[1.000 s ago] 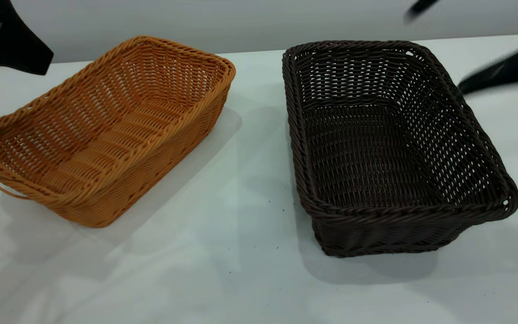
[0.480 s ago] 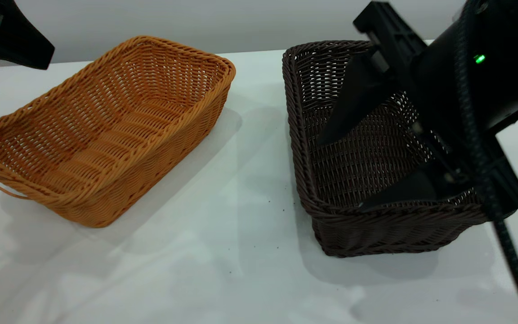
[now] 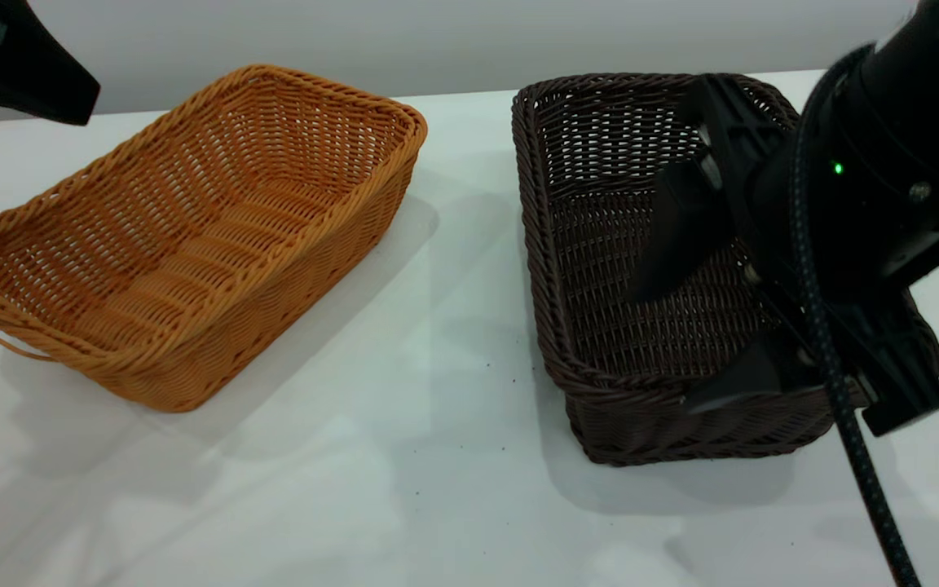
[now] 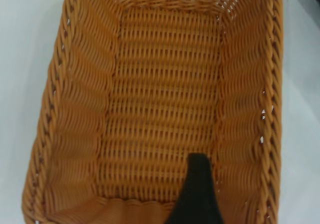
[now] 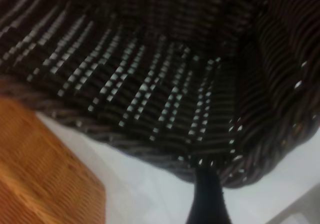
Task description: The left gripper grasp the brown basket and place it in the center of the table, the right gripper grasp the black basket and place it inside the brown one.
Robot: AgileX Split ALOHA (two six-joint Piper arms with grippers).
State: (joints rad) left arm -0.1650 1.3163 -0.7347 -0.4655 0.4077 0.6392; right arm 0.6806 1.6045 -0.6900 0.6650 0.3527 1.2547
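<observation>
The brown basket (image 3: 192, 236) stands on the left of the white table (image 3: 437, 456); it fills the left wrist view (image 4: 160, 98). The left gripper (image 3: 17, 69) hangs at the far left corner, above and behind it, and touches nothing. The black basket (image 3: 600, 244) stands on the right. The right gripper (image 3: 665, 349) is open over its near right part. One finger (image 3: 673, 236) reaches down inside the basket, the other (image 3: 734, 387) is at the near rim. The right wrist view shows the black basket's wall (image 5: 150, 83) close up.
A gap of bare table lies between the two baskets. The right arm's braided cable (image 3: 853, 456) hangs down past the black basket's near right corner. A grey wall (image 3: 469, 33) runs behind the table. The brown basket also shows in the right wrist view (image 5: 40, 174).
The right arm has swung in from the right and come down over the black basket, then sunk lower toward its near rim. The left arm and both baskets have not moved.
</observation>
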